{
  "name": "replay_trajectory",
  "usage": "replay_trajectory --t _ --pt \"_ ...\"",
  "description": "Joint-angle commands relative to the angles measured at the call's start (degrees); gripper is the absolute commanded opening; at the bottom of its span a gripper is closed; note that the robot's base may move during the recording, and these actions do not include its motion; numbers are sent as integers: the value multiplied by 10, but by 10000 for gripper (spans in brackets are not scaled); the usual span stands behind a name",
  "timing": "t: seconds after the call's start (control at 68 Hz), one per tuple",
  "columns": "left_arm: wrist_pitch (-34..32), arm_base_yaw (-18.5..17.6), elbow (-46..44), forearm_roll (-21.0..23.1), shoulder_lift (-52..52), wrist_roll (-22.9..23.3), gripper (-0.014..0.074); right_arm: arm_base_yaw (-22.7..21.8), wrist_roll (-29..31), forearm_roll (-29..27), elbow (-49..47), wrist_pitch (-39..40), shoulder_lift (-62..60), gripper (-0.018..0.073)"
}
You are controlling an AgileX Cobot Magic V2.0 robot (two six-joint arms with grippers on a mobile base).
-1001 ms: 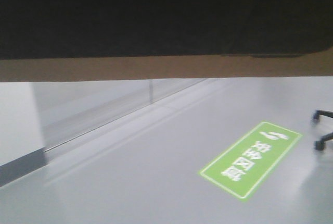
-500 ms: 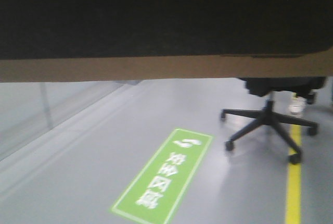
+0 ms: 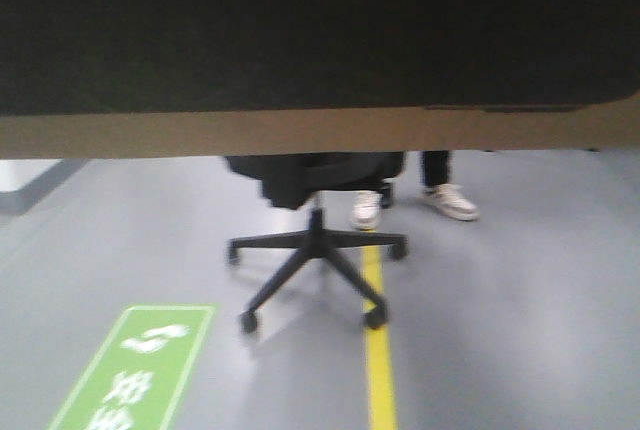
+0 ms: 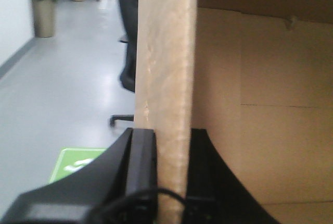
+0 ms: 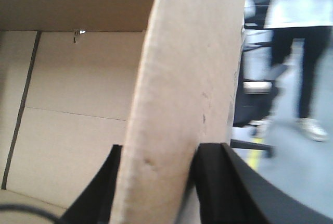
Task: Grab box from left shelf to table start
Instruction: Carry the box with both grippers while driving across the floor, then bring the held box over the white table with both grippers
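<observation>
A green floor sign (image 3: 130, 370) with a white border lies on the grey floor (image 3: 520, 310) at the lower left of the front view. It bears a white footprint symbol and, below that, white Chinese characters. These are blurred and cut by the picture's edge, so they cannot be read with certainty. The left wrist view shows a corner of this floor sign (image 4: 73, 164) with a white mark. The black panel on the box (image 3: 320, 50) is too dark and blurred to read.

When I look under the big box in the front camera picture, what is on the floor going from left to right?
Below the brown cardboard box: green rectangular floor sign with white footprints → black swivel office chair on castors → white sneaker on a standing person's foot.
</observation>
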State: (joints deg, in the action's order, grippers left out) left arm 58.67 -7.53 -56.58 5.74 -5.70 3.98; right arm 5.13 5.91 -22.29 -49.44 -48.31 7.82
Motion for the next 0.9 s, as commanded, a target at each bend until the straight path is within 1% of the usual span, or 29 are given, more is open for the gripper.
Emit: replay_trajectory --t 0.0,0.883 --pt "-109 -4 -18 26 -10 8 -99 -1 1 -6 -17 82 11 59" --pt "-109 -4 -18 26 -10 8 -99 -1 1 -6 -17 82 11 59"
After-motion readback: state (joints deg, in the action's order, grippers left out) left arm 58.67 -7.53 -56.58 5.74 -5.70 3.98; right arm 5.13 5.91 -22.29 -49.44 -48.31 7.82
